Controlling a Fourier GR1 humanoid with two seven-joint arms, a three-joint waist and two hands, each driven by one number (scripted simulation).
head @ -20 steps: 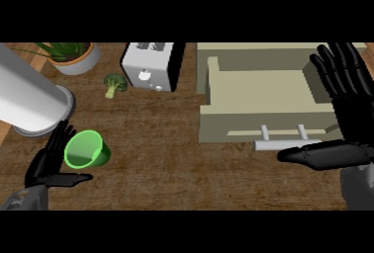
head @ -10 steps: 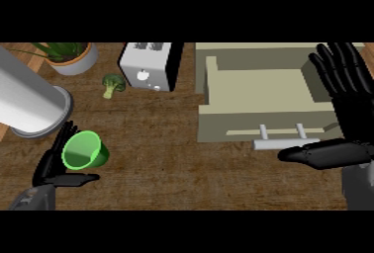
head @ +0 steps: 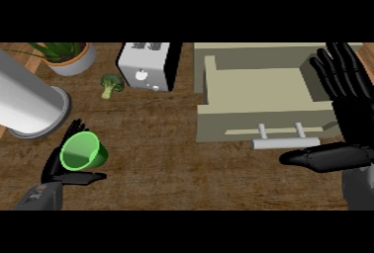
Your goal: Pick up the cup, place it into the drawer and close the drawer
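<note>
1. Wooden counter (head: 182, 163): fills the head view and carries everything noted below.
2. Drawer (head: 219, 129): beige, pulled open at upper right. Nothing can be seen lying inside. Its pale bar handle (head: 286, 143) faces the near edge.
3. Grey cylinder (head: 25, 101): large, at the left edge, lying slanted across the view. Its lower rim is just above the cup.
4. Right hand (head: 352, 118): over the drawer's right side. The fingers are straight and spread, pointing away from the robot. The thumb juts left, just beside the right end of the handle. It holds nothing.
5. Toaster (head: 150, 66): white and black, at top centre, just left of the drawer.
6. Potted plant (head: 70, 57): top left corner, green leaves in a grey pot.
7. Left hand (head: 55, 165): lower left. Straight fingers run up along the cup's left side and the thumb reaches right beneath the cup. The hand is uncurled. I cannot tell whether it touches the cup.
8. Cup (head: 82, 150): green, with its open mouth showing. It sits at lower left between the left hand's fingers and thumb, well apart from the drawer.
9. Broccoli (head: 110, 84): a small floret between the plant and the toaster.
</note>
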